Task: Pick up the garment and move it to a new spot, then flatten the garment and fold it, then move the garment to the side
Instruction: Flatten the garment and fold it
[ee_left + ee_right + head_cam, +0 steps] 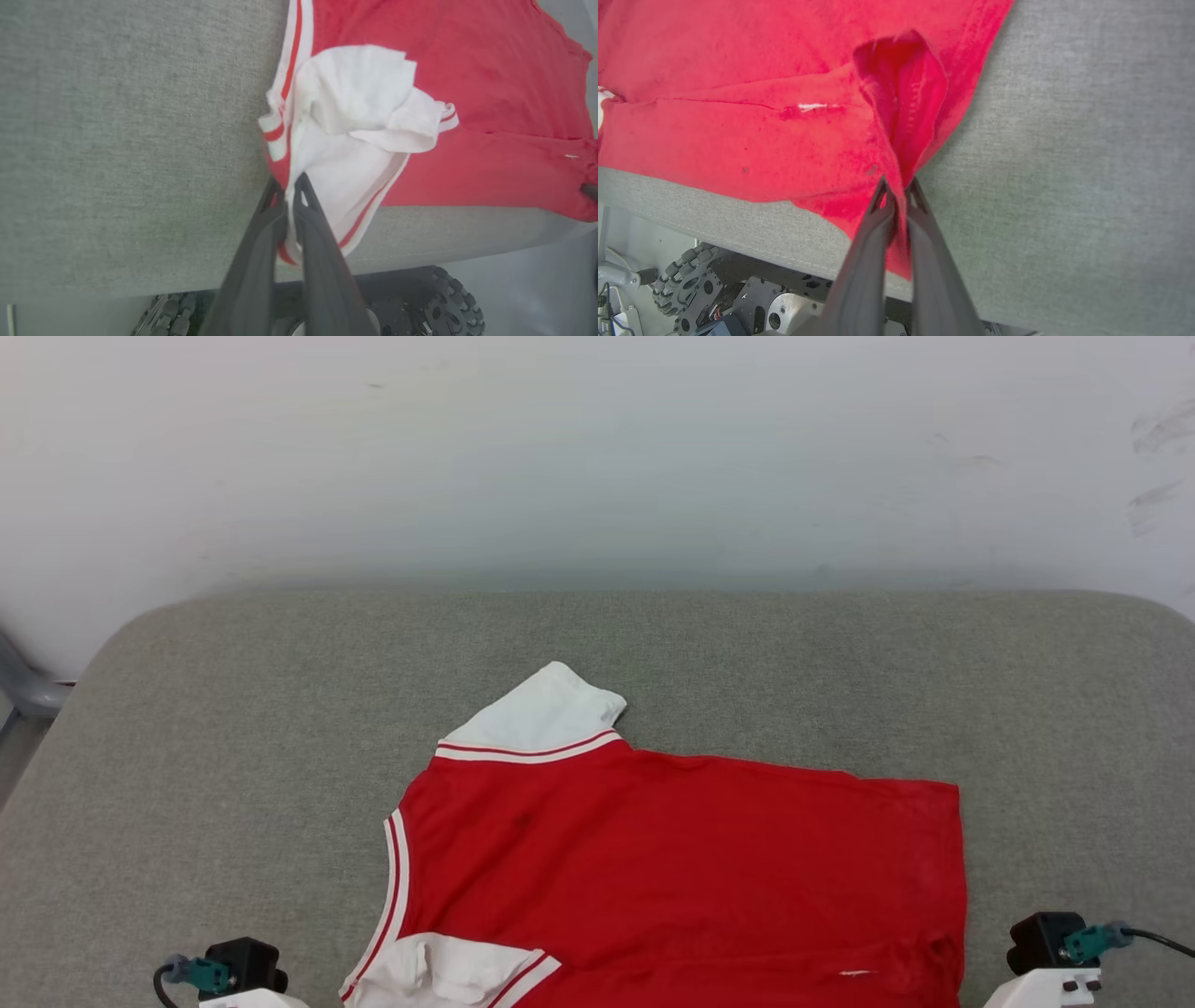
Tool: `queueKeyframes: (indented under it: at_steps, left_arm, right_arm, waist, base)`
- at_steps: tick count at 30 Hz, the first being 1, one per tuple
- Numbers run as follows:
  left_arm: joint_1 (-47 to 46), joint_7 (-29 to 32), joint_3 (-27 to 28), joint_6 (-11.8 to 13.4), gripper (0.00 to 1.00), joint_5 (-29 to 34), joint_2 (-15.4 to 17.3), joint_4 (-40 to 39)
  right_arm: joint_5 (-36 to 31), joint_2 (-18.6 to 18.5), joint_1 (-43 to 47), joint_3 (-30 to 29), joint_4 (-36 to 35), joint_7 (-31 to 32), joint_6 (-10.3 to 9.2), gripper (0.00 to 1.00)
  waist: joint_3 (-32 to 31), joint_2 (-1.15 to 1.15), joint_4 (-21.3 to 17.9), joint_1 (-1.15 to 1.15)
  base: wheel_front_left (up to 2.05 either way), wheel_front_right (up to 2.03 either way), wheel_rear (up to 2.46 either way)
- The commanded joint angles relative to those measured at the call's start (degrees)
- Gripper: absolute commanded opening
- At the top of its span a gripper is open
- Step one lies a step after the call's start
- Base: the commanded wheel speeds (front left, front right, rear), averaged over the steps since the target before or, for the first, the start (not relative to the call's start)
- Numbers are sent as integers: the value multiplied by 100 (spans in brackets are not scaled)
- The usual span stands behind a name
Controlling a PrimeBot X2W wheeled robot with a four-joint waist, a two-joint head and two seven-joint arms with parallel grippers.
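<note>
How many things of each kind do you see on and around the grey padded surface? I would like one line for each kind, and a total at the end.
Red jersey shirt with white sleeves and striped trim: 1
Dark two-fingered tools, each shut on the shirt's near edge: 2 (left tool, right tool)
Grey fabric-covered surface: 1
Total: 4
</note>
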Motion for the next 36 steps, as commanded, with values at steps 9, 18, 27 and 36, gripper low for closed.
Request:
queueKeyframes:
  at_steps: [9,18,27,36]
  left_arm:
    - [-236,-725,88,-270,100,241,-153,457]
    - [-519,-1998,272,82,100,1018,-255,215]
    - [-877,-2970,410,289,100,1618,-307,-4]
    - [-1977,-3215,581,180,100,1871,-174,78]
  right_arm:
    - [-147,134,109,147,-195,-1320,-2,100]
    - [-847,337,-118,39,-522,-3064,-1,100]
    - [-1315,582,-288,-320,-1122,-3377,-2,100]
    - [-1515,814,-769,-508,-1829,-3394,-2,100]
  waist:
    - [0,-1,-59,0]
    - [34,-1,-138,0]
    - [370,-1,-410,0]
    - [1383,-1,-777,0]
  base:
    - [0,0,0]
    - [0,0,0]
    - [0,0,0]
    - [0,0,0]
